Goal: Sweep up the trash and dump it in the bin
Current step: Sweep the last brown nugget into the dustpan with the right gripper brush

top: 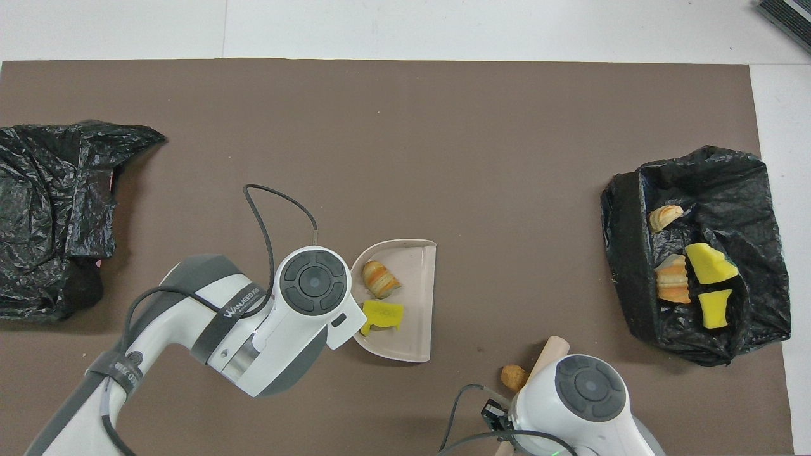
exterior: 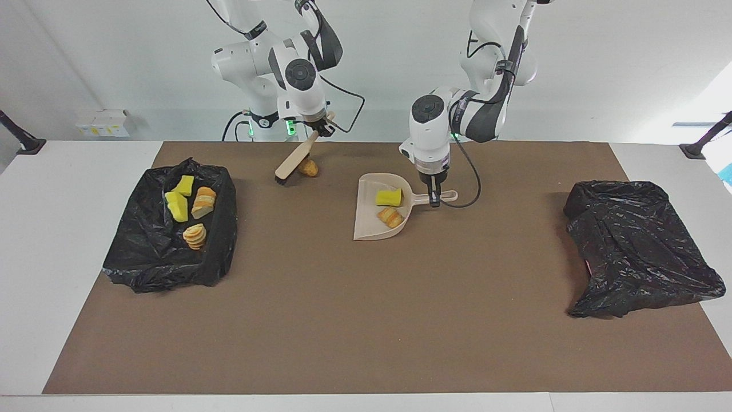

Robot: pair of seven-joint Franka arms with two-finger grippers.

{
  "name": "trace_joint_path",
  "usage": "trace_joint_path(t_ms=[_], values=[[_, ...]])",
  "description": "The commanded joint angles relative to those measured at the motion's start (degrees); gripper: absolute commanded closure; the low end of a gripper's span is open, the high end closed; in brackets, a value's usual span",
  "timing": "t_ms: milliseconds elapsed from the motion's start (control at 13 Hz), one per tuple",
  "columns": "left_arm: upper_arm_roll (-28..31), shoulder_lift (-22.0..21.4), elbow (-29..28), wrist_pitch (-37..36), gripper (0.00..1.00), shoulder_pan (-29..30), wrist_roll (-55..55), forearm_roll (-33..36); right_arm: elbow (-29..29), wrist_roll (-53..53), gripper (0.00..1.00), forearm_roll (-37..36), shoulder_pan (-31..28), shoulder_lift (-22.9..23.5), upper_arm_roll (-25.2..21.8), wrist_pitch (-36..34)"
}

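Mat [exterior: 366, 320] of brown covers most of the white table [exterior: 57, 257]. At its 9 o'clock edge in the facing view sits an open black-lined bin [exterior: 220, 252]; at 3 o'clock lies a crumpled black bag [exterior: 640, 252], well apart from everything else. A black cable [exterior: 472, 171] loops from the left arm down to its gripper beside the dustpan handle.

Trash comes as small yellow sponge chunks and tan, golden-orange bread lumps. Four pieces [exterior: 189, 209] lie in the bin: two sponges, two breads. One sponge [exterior: 389, 197] and one bread [exterior: 390, 217] rest in the beige dustpan [exterior: 366, 226] near the mat's centre. The last lump [exterior: 309, 167] lies on the mat at about 11 o'clock from the dustpan, touching or just beside the brush [exterior: 293, 163], whose dark bristles seem to meet the mat.

Left gripper [exterior: 434, 197] is clenched on the dustpan handle. Right gripper [exterior: 320, 127] grasps the brush's wooden handle at its top end, the brush tilted; in the overhead view the right wrist [top: 586, 392] hides most of it.
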Motion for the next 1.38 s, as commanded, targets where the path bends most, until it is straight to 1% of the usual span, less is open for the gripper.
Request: trace_joint_path(t_ms=[0, 153, 230, 307, 383, 537, 613, 690, 843, 997, 1073, 1150, 1227, 1303], values=[[0.7, -1.9, -1.9, -0.3, 1.00, -1.0, 1.0, 1.1, 1.6, -7.3, 1.00, 3.5, -0.8, 3.4, 0.3, 5.0], [0.7, -1.9, -1.9, -0.3, 1.00, -1.1, 1.0, 1.1, 6.9, -10.8, 1.00, 3.6, -1.1, 7.8, 0.3, 5.6], [0.7, -1.9, -1.9, -0.2, 1.00, -1.1, 1.0, 1.1, 8.1, -13.8, 1.00, 4.4, -1.6, 9.1, 0.3, 7.6], [0.7, -1.9, -1.9, -0.2, 1.00, -1.1, 1.0, 1.0, 9.3, -16.2, 1.00, 7.6, -1.7, 10.2, 0.3, 9.8], [0.7, -1.9, -2.0, -0.1, 1.00, -1.1, 0.8, 1.0, 10.9, -18.5, 1.00, 10.4, -1.6, 12.7, 0.3, 11.0], [0.7, -1.9, -2.0, 0.0, 1.00, -1.1, 0.8, 1.0, 14.8, -20.0, 1.00, 11.1, -0.9, 18.6, 0.4, 14.9], [0.7, -1.9, -2.0, 0.3, 1.00, -1.1, 0.8, 1.0, 16.6, -21.4, 1.00, 12.3, -0.6, 20.1, 0.6, 16.1], [0.7, -1.9, -2.1, 0.6, 1.00, -1.1, 0.8, 1.0, 19.3, -23.0, 1.00, 14.4, 0.5, 21.4, 0.6, 16.1], [0.7, -2.0, -2.6, 1.4, 1.00, -1.1, 0.8, 1.0, 24.3, -23.4, 1.00, 15.4, 1.3, 24.2, 0.6, 15.5], [0.7, -1.9, -3.0, 3.4, 1.00, -0.9, 0.7, 1.0, 28.0, -23.5, 1.00, 17.6, 1.3, 26.1, 0.6, 14.8], [0.7, -2.0, -3.2, 4.2, 1.00, -0.9, 0.8, 1.0, 28.3, -24.4, 1.00, 17.6, 1.3, 26.1, 0.6, 14.2], [0.7, -1.9, -3.3, 4.6, 1.00, -0.8, 0.8, 1.0, 28.3, -24.5, 1.00, 17.7, 1.1, 25.5, 0.6, 13.6], [0.7, -1.9, -3.3, 4.6, 1.00, -0.7, 0.9, 1.0, 28.1, -23.9, 1.00, 17.4, 0.6, 24.0, 0.3, 10.7], [0.7, -1.9, -3.3, 4.3, 1.00, -0.7, 0.9, 1.0, 27.5, -22.4, 1.00, 16.5, 0.4, 21.5, 0.0, 7.4]])
